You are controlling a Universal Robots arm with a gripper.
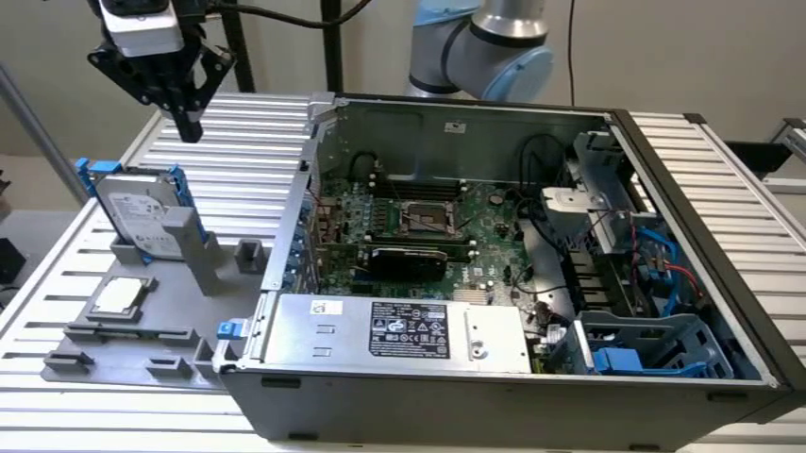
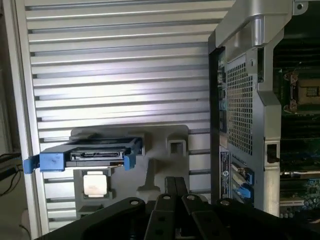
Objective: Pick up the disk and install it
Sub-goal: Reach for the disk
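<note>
- I had my gripper point(image 1: 187, 123) raised at the far left of the exterior view, its fingers clenched together with nothing between them.
- The hard drive point(image 1: 142, 212), clipped in its blue plastic frame, stood tilted in the grey fixture point(image 1: 240, 326) on the exterior view's left, well apart from my gripper.
- I saw the drive's white label in the exterior view and its connector edge point(image 2: 97, 155) in the wrist view.
- The square silver chip point(image 1: 120, 295) lay in the same fixture, nearer than the drive.
- To the right of the fixture, the open computer case point(image 1: 504, 406) rested on the slatted table point(image 1: 51, 425).
- At the case's near right, a drive bay point(image 1: 680, 340) held a blue plastic piece point(image 1: 617, 360); the hard drive was not yet installed.
</note>
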